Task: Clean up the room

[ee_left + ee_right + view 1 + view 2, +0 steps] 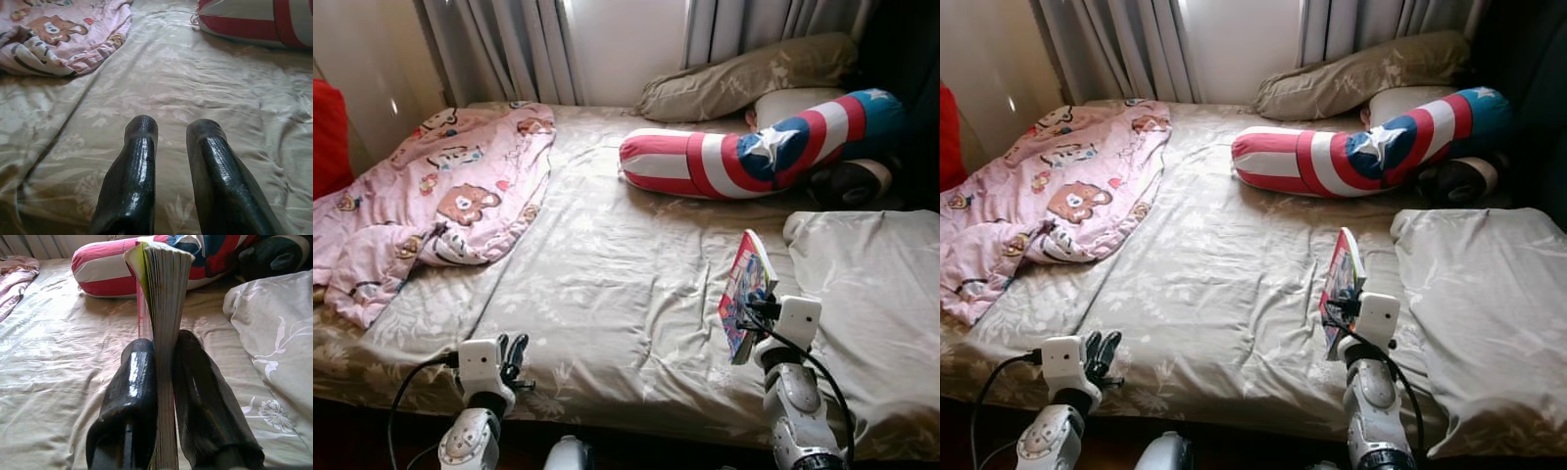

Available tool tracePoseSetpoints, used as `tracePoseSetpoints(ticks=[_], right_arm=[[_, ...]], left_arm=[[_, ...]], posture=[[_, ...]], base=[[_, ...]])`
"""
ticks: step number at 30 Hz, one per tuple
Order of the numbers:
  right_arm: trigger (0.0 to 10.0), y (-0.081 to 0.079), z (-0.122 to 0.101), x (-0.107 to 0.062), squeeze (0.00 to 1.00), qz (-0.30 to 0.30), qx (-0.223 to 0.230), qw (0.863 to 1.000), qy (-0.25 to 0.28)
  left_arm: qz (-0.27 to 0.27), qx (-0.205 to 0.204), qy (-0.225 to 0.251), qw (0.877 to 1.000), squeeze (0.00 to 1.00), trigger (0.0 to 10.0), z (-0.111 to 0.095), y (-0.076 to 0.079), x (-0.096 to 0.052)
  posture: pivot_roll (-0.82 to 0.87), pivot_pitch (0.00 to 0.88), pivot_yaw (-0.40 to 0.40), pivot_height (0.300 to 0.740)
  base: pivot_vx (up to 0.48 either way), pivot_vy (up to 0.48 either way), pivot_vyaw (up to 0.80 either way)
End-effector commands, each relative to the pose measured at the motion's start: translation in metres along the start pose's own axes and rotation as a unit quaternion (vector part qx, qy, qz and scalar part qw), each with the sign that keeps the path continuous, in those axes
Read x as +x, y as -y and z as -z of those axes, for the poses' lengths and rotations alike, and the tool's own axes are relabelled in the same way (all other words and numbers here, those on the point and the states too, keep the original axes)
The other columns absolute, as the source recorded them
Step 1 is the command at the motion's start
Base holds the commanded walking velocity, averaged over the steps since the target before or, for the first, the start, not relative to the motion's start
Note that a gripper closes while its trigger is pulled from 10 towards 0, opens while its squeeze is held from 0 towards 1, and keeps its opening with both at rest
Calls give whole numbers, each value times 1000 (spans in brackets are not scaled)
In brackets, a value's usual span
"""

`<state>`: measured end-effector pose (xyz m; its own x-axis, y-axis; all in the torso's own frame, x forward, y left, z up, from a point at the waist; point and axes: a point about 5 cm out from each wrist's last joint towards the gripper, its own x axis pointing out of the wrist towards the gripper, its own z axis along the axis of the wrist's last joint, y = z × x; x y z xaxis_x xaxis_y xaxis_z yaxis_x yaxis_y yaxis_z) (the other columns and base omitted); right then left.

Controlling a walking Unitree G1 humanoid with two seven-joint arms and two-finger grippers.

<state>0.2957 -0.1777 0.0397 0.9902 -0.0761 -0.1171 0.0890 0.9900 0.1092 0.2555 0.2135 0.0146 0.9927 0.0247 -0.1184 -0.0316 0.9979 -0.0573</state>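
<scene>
My right gripper [751,315] is shut on a colourful book [745,291], held on edge above the bed's near right part; the book's page edges [164,308] rise between the black fingers [132,396]. Low at the bed's near left edge, my left gripper [514,354] hovers over the sheet with nothing in it, its fingers [134,166] slightly apart. A pink cartoon blanket [440,196] lies crumpled on the bed's left side. A red, white and blue star bolster [754,147] lies across the far right.
The bed [607,274] has a beige floral sheet. A beige pillow [744,78] lies by the curtains [509,44], a folded beige cover [871,284] at the right, a dark plush [847,181] under the bolster, a red cushion [328,137] at far left.
</scene>
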Motion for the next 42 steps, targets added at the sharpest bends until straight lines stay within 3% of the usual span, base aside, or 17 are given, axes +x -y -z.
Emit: tracePoseSetpoints(ticks=[1,37,42], right_arm=[[10000,-4,-11,4,0,-10,2,1000,25],[10000,-9,-8,3,0,-27,1,999,20],[10000,-8,-10,6,0,-23,27,999,18]], left_arm=[[3,2,6,1000,0,10000,-4,0,3],[9,0,12,1000,0,10000,-8,1,5],[15,2,14,1000,0,10000,-10,2,6]], posture=[[31,0,22,647],[30,0,24,647],[32,0,29,647]], base=[[240,0,0],[337,0,0],[0,0,0]])
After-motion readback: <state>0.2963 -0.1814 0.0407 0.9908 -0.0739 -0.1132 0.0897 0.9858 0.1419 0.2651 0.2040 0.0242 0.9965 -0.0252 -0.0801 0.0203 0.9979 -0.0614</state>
